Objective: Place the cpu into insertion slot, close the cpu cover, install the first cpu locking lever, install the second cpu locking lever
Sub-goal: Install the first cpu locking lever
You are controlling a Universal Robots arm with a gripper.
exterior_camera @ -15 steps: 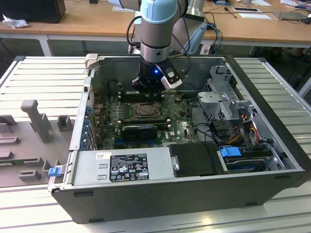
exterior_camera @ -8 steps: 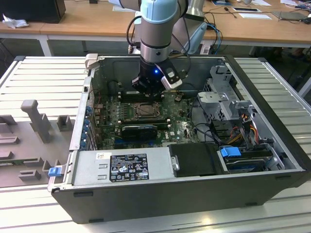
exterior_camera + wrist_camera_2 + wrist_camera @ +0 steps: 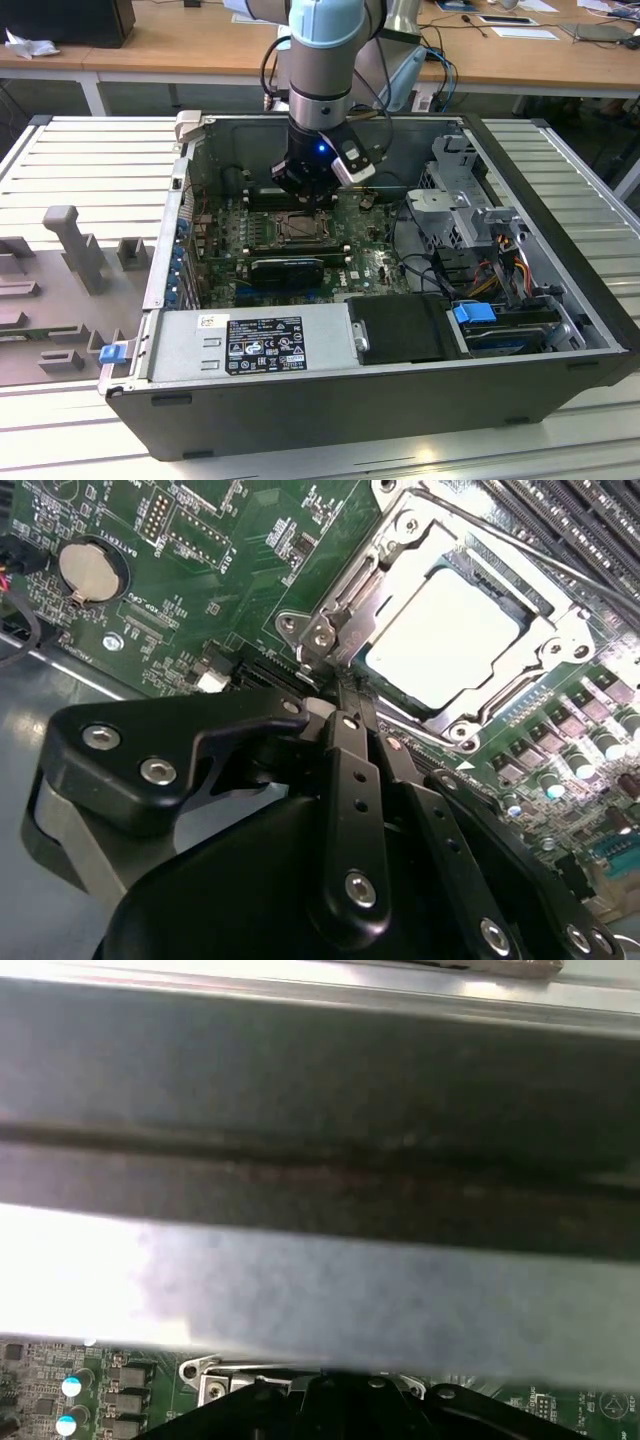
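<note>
Jaws (image 3: 345, 695) closed | cpu (image 3: 447, 630) in insertion slot (image 3: 560, 610) | cpu cover (image 3: 350, 600) down

A pale slatted worktop (image 3: 90, 150) carries an open computer case (image 3: 380, 390), which lies on its side across the middle. On the exterior view's left, a grey moulded tray (image 3: 60, 300) with upright pegs rests on the slats, just beside the case. Behind stands a wooden desk (image 3: 180, 50) with papers.
</note>
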